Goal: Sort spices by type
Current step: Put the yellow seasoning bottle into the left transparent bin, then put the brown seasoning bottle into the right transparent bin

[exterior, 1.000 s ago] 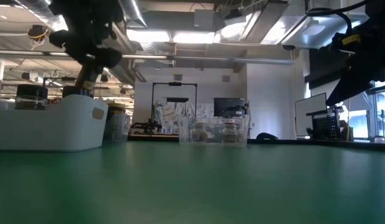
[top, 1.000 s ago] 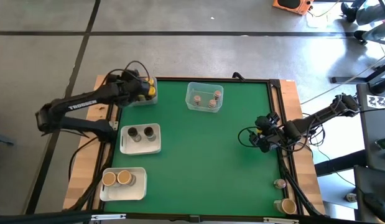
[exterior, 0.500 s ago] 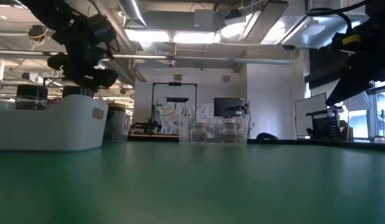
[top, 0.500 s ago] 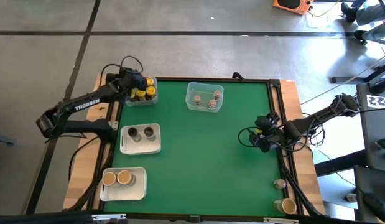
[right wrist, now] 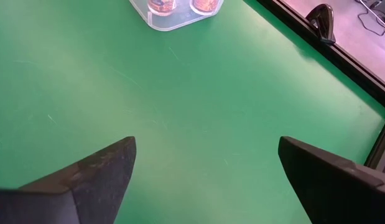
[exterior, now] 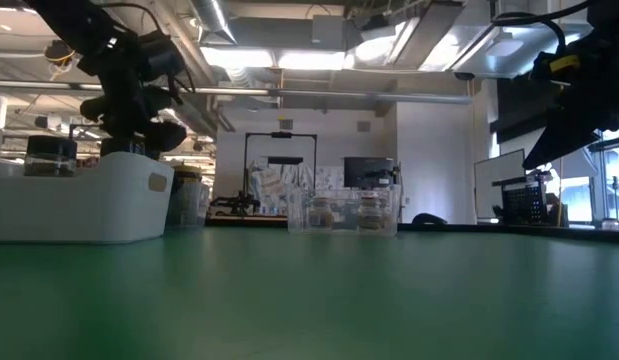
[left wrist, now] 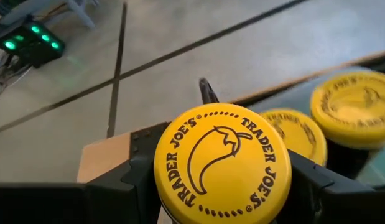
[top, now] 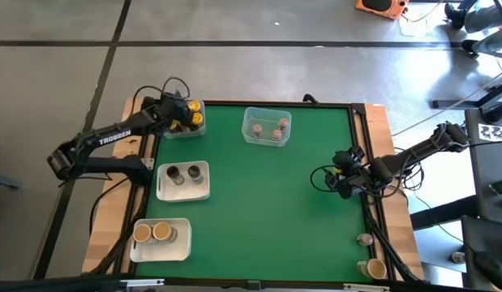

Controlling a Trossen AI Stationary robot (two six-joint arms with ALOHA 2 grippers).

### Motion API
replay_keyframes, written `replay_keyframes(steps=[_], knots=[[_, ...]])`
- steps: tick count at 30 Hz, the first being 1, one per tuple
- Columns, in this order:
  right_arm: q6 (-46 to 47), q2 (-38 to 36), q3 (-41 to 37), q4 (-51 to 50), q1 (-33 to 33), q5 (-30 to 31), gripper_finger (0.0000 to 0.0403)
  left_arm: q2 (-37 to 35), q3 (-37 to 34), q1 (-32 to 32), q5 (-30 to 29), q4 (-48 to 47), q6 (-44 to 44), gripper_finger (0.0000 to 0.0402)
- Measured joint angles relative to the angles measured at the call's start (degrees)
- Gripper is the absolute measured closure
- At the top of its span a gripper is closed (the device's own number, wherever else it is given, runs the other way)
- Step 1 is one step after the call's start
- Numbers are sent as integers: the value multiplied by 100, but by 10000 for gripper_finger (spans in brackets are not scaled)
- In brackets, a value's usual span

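My left tool [left wrist: 222, 186] is clamped on a yellow-lidded jar [left wrist: 222, 163] over the far-left tub [top: 191, 130]; my right tool [top: 341, 183] waits, fingers apart, at the surface's [top: 275, 211] right edge.

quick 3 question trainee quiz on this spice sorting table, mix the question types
1. True or false: the left end effector grips a yellow-lidded spice jar.
2. How many dark-lidded jars stand in the white tray?
3. The right end effector is: A) shut on a jar B) open over bare green mat C) inside the clear tub

Key: 1 true; 2 two; 3 B
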Motion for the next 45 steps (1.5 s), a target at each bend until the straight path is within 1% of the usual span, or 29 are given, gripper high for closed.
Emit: replay_keyframes(steps=[6, 13, 15, 21, 24, 28, 33, 37, 38, 40, 45], knots=[[0, 0, 0, 2, 2, 0, 10, 0, -351, -3, 15, 464, 253, 182], [2, 0, 0, 17, 2, -2, 10, -4, -354, -7, 22, 475, 239, 181], [1, 0, 0, 21, 1, -2, 11, -2, -354, -7, 25, 475, 237, 171], [2, 0, 0, 20, 0, -2, 10, -2, -336, -7, 13, 422, 208, 117], [2, 0, 0, 22, 1, -2, 11, -10, -242, -7, 26, 176, 136, 105], [2, 0, 0, 22, 2, -4, 11, -13, -29, -7, 73, -171, 125, 102], [2, 0, 0, 22, 1, -4, 11, -13, 424, -89, 69, -657, 123, 101], [2, 0, 0, 25, 0, -5, 11, -13, 814, -327, 76, -967, 101, 101], [2, 0, 0, 33, 2, -7, 11, -13, 885, -424, 135, -972, 95, 101], [2, 0, 0, 64, 0, -7, 11, -13, 1015, -670, 504, -894, 67, 101], [2, 0, 2, 331, 0, -54, 10, -13, 1092, -1643, 1793, -83, 245, 101]])
